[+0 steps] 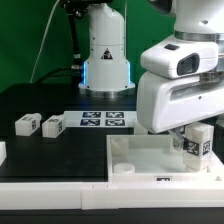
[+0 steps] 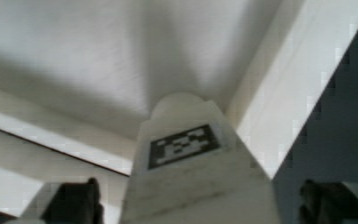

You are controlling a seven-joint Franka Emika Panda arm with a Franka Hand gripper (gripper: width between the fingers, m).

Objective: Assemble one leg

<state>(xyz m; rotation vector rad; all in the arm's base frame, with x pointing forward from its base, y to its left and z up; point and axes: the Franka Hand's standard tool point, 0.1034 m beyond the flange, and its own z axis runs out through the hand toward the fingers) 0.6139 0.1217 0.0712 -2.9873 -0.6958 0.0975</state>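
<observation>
White plastic fills most of both views: the small white block-shaped leg point(image 1: 198, 143) with a black-and-white square tag on its side stands upright directly beneath the end effector point(image 1: 190, 128), over the near right corner of the large white square tray-like panel point(image 1: 150, 157) that spreads out below it

In the wrist view the dark fingers point(image 2: 69, 203) flank the leg point(image 2: 194, 150) on both sides, but they stand just off it, so it is not clamped yet

The likely risks are a leg that goes in crooked or misses the corner hole, tipping over on the panel point(image 2: 87, 60) if the end effector point(image 2: 202, 200) lets go too soon; a loose hold would also let it twist

Two spare white tagged blocks point(image 1: 25, 124) lie on the black bench point(image 1: 60, 150), well away from the end effector, with the marker board point(image 1: 103, 120) between

No words are readable; only the fiducial patterns and a triangular warning sticker point(image 1: 104, 55) on the arm's base
</observation>
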